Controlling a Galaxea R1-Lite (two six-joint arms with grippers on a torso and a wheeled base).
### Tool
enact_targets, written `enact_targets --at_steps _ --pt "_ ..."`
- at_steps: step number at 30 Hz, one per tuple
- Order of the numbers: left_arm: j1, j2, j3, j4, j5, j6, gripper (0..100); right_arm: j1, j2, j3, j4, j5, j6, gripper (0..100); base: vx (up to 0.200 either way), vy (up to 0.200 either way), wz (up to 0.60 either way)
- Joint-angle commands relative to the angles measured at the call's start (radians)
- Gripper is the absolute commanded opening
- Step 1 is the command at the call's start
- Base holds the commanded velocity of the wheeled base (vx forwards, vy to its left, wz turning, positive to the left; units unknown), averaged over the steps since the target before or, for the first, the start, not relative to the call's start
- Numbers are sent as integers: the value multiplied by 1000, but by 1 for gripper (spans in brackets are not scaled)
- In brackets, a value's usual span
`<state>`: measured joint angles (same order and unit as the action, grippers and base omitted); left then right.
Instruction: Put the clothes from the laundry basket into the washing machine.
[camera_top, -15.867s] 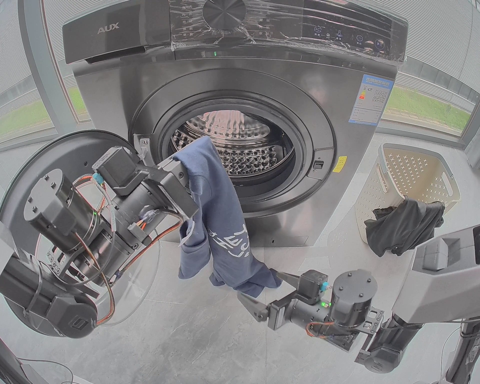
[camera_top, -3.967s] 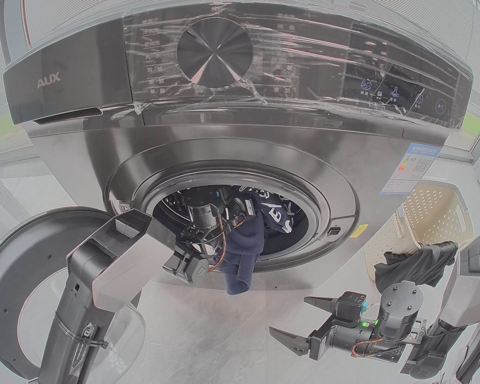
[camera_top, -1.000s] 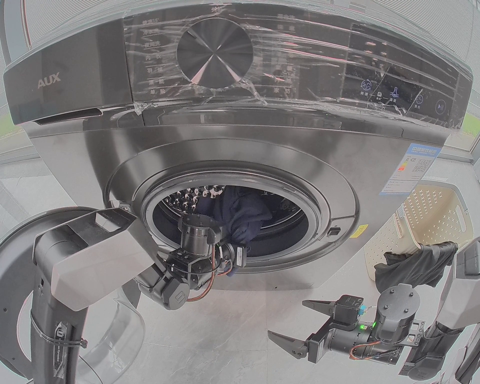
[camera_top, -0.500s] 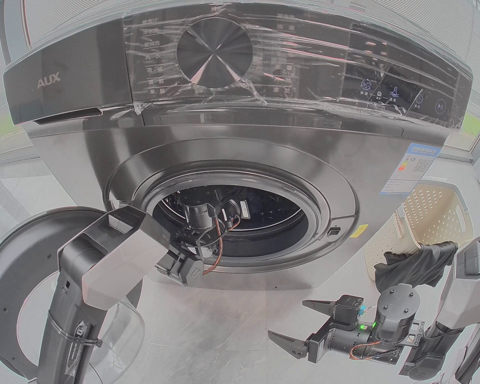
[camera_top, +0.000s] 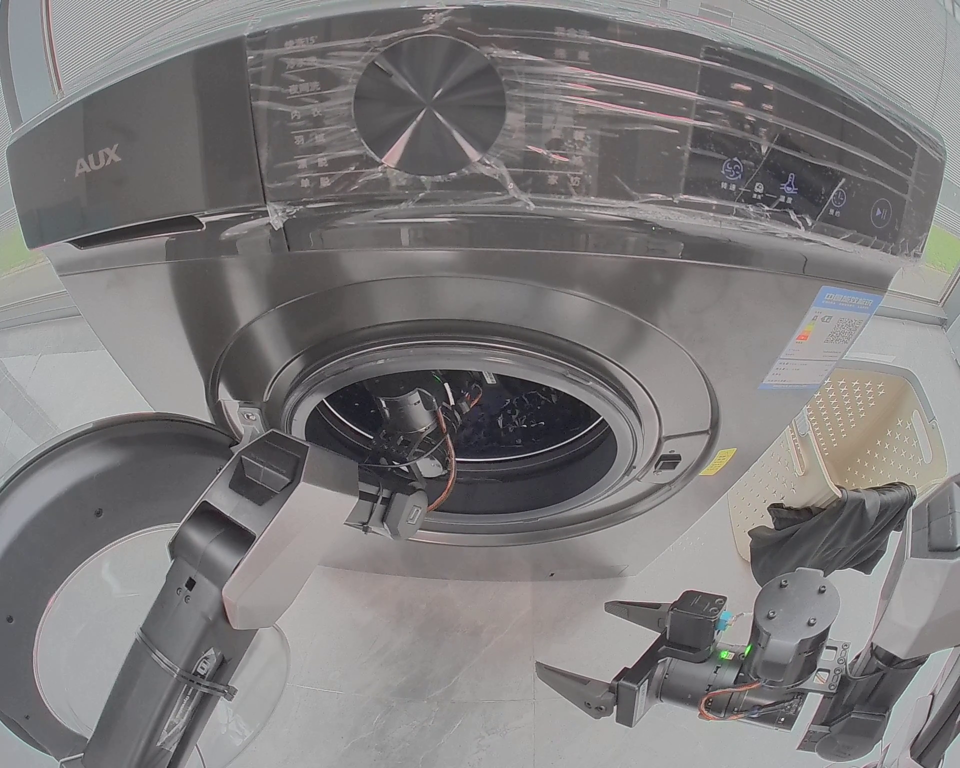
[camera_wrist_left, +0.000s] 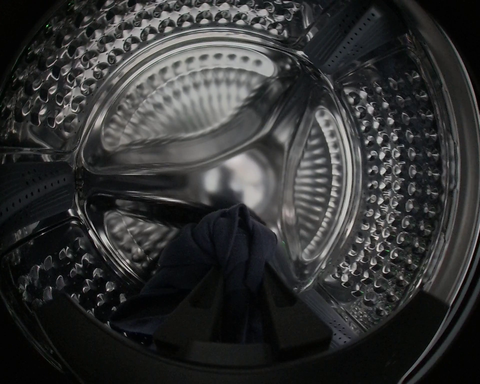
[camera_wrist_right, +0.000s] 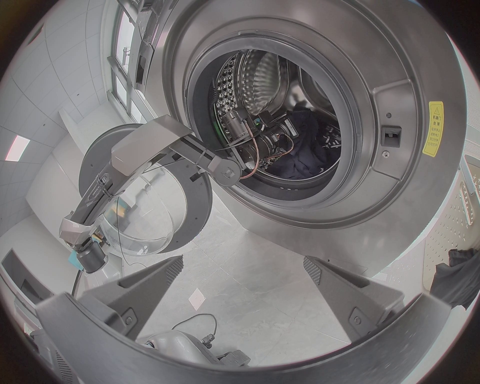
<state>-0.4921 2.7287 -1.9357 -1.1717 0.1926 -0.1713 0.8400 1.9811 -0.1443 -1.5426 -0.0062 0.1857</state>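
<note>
Deep in drum (camera_wrist_left: 400, 175), navy shirt (camera_wrist_left: 225, 250), black garment (camera_top: 830, 530) over basket (camera_top: 880, 420)

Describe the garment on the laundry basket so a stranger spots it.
Right of the grey washing machine stands a cream perforated laundry basket. The black garment hangs crumpled over its near rim, unlike the navy garment inside the drum.
</note>
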Motion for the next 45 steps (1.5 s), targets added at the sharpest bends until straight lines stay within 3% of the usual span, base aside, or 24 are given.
enact_targets --at_steps 1,5,7,8,10,11,12,19,26,30,33,35,45 --pt "4 37 -29 7 8 -7 0 1 4 0 -1 0 0 100 0 0 0" --pt "4 36 -23 12 8 -13 0 1 4 2 -1 0 0 100 0 0 0" --pt "0 32 -15 26 8 -39 0 1 4 2 -1 0 1 100 0 0 0" --pt "-3 26 -6 35 8 -60 100 1 4 0 -1 0 0 100 0 0 0" --pt "-13 0 38 50 11 -120 100 1 4 2 -1 0 1 100 0 0 0" --pt "-16 -7 47 52 11 -128 100 1 4 2 -1 0 1 100 0 0 0" --pt "-31 -55 121 61 18 -159 100 1 4 2 -1 0 1 100 0 0 0" --pt "-56 -169 305 49 19 -157 100 1 7 6 -1 0 1 100 0 0 0" --pt "-95 -350 600 26 8 -117 100 -1 5 9 -1 0 1 100 0 0 0" --pt "-128 -432 796 -29 2 -50 100 -1 4 14 -1 0 1 100 0 0 0" --pt "-155 -445 868 -80 -10 -28 100 1 5 17 -1 0 1 100 0 0 0" --pt "-198 -449 975 -164 -38 4 100 1 2 23 -1 0 1 100 0 0 0" --pt "-253 -526 1245 -292 -53 81 100 -2 -22 48 -1 2 0 100 0 0 0"
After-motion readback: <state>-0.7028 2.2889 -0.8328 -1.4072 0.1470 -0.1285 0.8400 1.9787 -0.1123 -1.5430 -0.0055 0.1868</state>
